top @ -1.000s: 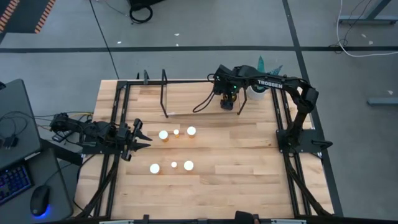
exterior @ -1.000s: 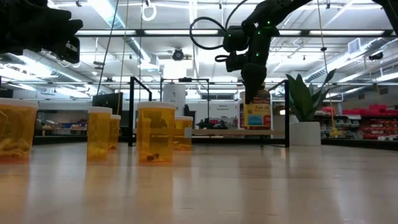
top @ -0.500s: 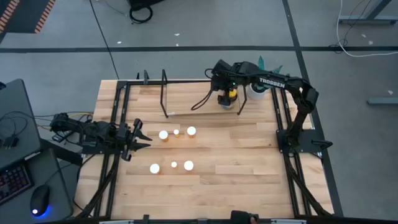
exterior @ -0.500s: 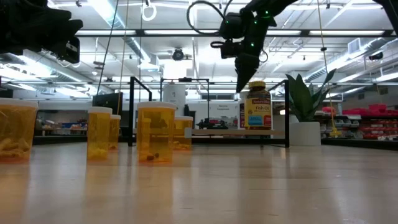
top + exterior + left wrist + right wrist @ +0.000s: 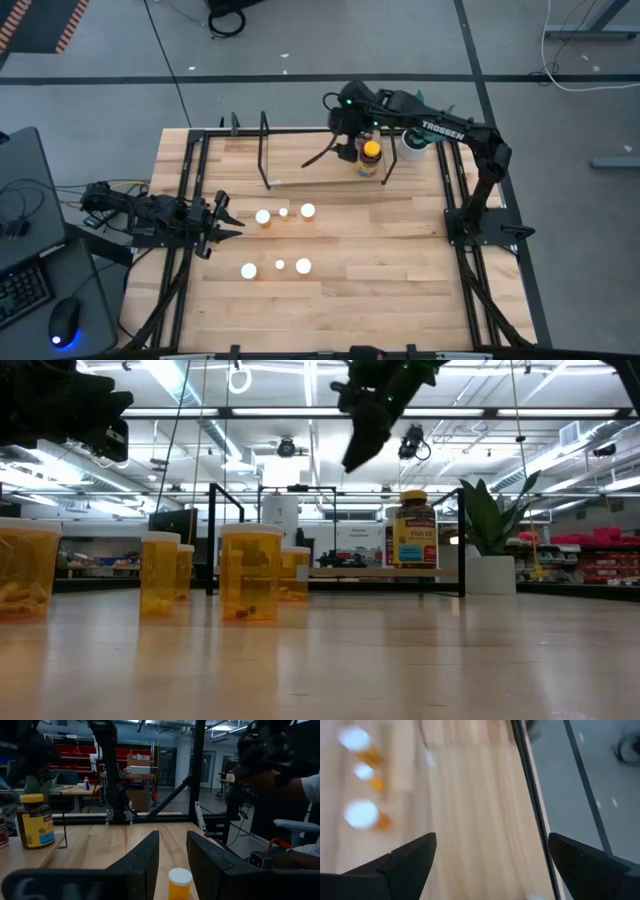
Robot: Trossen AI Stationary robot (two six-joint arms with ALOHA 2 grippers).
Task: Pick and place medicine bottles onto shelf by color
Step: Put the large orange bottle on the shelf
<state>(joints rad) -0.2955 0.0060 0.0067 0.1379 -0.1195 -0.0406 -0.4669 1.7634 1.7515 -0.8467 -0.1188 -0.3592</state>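
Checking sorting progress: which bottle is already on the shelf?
The dark amber bottle with the yellow lid. It stands upright on the shelf, near its right end. The six orange bottles are on the tabletop.

The big wooden table (image 5: 330, 290) fills the middle of the high view. Near its top edge sits the low shelf (image 5: 320, 178) with black wire ends. One dark bottle with a yellow lid (image 5: 370, 158) stands on the right end of the shelf. Six small orange bottles (image 5: 282, 212) stand on the table in two rows of three, near the middle, left of center.
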